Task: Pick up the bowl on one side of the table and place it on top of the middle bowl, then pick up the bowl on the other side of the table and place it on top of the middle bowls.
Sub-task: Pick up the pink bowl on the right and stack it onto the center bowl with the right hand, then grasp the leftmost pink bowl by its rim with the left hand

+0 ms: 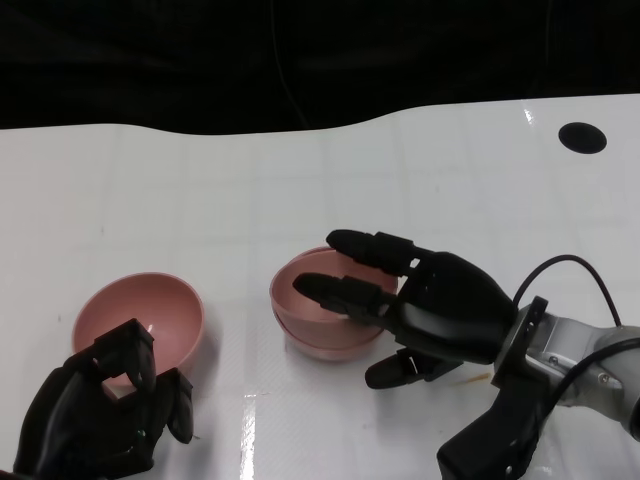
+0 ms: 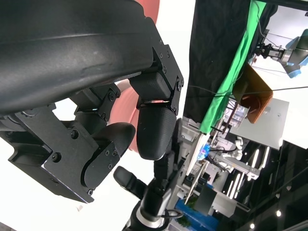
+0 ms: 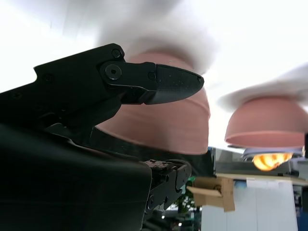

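Two pink bowls sit nested as the middle stack (image 1: pixel 322 322) on the white table (image 1: pixel 200 190); the right wrist view shows this stack (image 3: pixel 163 130) close up. My right hand (image 1: pixel 420 305) reaches over it, fingers (image 1: pixel 345 292) spread across the top bowl's opening and the thumb clear beside it, holding nothing. The left bowl (image 1: pixel 150 310) stands on the table to the left of the stack and appears again as the right bowl in the right wrist view. My left hand (image 1: pixel 100 410) is at its near rim, fingers closed and holding nothing.
A black round hole (image 1: pixel 582 137) marks the table's far right corner. The table's far edge curves against a dark backdrop. A black cable (image 1: pixel 575 275) loops above my right forearm (image 1: pixel 590 365). Past the table, the left wrist view shows green cloth (image 2: pixel 231 72) and lab equipment.
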Available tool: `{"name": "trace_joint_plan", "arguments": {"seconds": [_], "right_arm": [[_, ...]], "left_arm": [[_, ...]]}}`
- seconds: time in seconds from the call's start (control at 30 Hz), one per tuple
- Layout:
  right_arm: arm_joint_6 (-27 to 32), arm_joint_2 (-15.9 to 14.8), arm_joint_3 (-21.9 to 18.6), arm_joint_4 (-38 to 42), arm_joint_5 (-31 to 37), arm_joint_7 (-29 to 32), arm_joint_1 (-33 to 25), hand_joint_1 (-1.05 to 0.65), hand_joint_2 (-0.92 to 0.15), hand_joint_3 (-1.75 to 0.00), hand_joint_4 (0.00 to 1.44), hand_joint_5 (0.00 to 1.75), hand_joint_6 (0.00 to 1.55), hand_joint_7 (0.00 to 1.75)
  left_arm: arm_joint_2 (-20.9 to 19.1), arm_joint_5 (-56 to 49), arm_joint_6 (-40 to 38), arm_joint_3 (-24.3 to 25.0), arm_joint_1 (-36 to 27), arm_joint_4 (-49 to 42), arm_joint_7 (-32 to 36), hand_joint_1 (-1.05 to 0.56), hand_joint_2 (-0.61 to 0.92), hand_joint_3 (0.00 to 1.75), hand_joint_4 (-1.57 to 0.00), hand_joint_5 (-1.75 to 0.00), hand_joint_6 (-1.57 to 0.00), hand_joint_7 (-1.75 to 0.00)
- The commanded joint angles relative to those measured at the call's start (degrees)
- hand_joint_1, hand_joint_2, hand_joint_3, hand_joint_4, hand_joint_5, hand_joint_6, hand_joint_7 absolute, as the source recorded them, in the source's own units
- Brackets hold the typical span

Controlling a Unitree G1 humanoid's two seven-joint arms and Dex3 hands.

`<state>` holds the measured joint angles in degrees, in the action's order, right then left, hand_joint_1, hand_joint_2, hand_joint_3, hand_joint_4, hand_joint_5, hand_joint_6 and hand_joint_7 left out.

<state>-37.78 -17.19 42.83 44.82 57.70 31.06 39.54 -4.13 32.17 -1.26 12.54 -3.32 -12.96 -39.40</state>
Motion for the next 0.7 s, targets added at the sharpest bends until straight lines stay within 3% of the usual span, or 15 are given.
{"name": "trace_joint_plan", "arguments": {"seconds": [0.03,0.57,0.7], "right_arm": [[0.0,-1.6,-1.9,-2.3,-1.9,-1.0,-1.0,-0.98,-0.92,-0.59,0.0,0.0,0.07,0.01],[-1.9,-7.1,-12.4,-16.5,-8.0,-3.2,-7.8,-0.93,-0.92,-0.52,0.03,0.01,0.14,0.03],[-5.5,-8.1,-16.0,-16.7,-10.3,0.5,-11.1,-0.86,-0.92,-0.4,0.22,0.1,0.3,0.06]], "left_arm": [[-0.7,0.6,-0.3,0.6,0.2,-0.5,-0.9,-0.01,0.38,1.46,-0.9,-1.75,-0.81,-1.75],[-0.1,-0.5,-0.1,0.5,-0.1,0.2,-0.1,-0.01,0.34,1.55,-0.92,-1.75,-0.83,-1.75],[-0.5,-0.4,0.0,0.4,0.1,-0.1,-0.7,-0.03,0.34,1.55,-0.93,-1.75,-0.83,-1.75]]}}
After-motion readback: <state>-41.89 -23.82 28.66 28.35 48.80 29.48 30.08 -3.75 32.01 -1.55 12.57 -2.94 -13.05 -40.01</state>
